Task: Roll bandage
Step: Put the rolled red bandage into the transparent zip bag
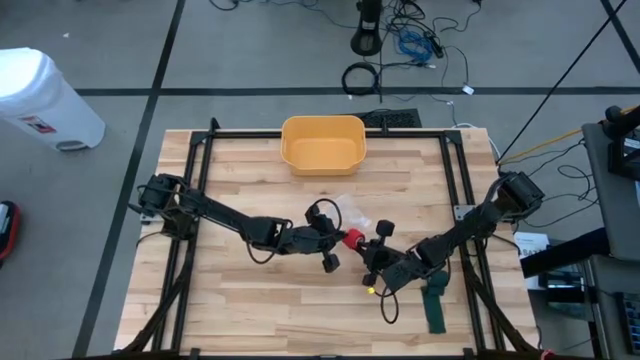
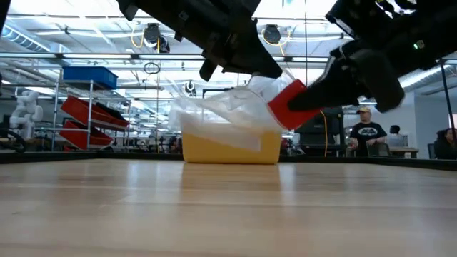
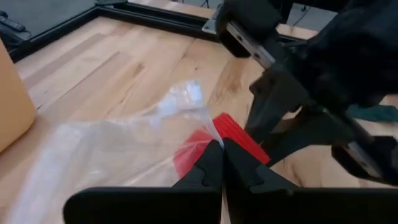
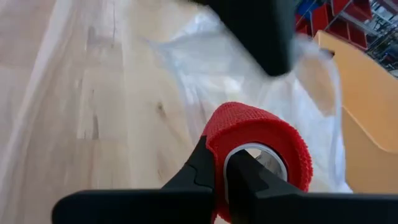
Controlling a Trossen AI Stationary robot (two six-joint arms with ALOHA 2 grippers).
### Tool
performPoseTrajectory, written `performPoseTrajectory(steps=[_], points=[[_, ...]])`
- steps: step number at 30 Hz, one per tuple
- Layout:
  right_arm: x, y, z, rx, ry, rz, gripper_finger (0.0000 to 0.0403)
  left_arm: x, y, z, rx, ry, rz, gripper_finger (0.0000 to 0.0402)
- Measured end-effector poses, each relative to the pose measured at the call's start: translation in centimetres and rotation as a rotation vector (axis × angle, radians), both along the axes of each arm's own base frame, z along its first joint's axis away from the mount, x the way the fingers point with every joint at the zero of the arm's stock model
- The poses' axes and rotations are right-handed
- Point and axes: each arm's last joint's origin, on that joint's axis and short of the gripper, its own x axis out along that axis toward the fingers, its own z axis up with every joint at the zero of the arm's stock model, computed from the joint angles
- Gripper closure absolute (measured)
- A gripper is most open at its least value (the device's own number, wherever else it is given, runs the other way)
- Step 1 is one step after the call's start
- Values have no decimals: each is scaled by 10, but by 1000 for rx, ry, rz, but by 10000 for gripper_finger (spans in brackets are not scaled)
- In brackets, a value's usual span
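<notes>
Evidently bagging: above the wooden worktop [image 1: 260, 290], the right claw [image 4: 222, 163] pinches the red bandage roll's [image 4: 258, 146] wall, while the left claw [image 3: 222, 163] is shut on its clear plastic bag [image 3: 118, 146], holding it nearly still.

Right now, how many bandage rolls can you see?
2: a red roll held above the table's middle, gripped by the right pincer, beside a clear bag pinched by the left pincer, and a partly unrolled green roll on the table at the right. The bag might hide more.
</notes>
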Motion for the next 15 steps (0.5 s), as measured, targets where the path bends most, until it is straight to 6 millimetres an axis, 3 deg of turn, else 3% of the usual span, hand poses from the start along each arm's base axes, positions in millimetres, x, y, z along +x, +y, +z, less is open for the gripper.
performPoseTrajectory(steps=[7,15], points=[[14,-14,8,74,-72,-1,399,-1,-3,-1,-20,12,-42,401],[20,-29,11,254,-238,-198,399,-8,-20,-6,17,59,-44,401]])
